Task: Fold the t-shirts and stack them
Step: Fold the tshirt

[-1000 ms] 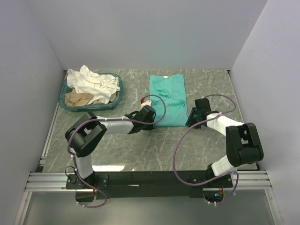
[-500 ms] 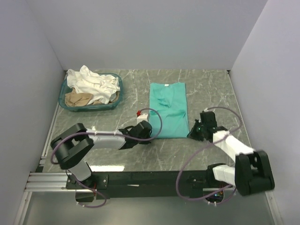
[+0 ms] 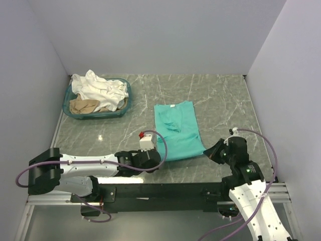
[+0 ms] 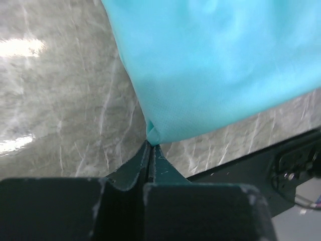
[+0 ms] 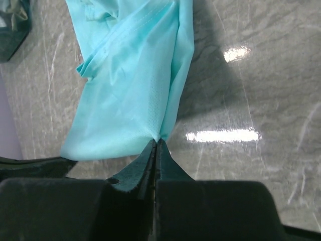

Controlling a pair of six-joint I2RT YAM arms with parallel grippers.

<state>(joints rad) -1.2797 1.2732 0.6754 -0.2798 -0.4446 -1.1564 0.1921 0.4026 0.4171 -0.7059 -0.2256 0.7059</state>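
A teal-green t-shirt (image 3: 176, 129) lies folded lengthwise on the marble table, its near hem pulled toward the arms. My left gripper (image 3: 159, 159) is shut on the hem's near left corner (image 4: 156, 131). My right gripper (image 3: 206, 153) is shut on the near right corner (image 5: 159, 136). In the right wrist view the shirt (image 5: 133, 85) stretches away from the pinched corner with creases near its collar. White and beige t-shirts (image 3: 98, 90) are heaped in the basket at the back left.
An oval teal plastic basket (image 3: 125, 103) stands at the back left. The black rail along the table's near edge (image 3: 165, 190) runs just below both grippers. Grey walls close in the table on three sides.
Both grippers have pulled back toward the near edge, dragging the teal-green t-shirt with them. The right gripper closed on its corner during this time.
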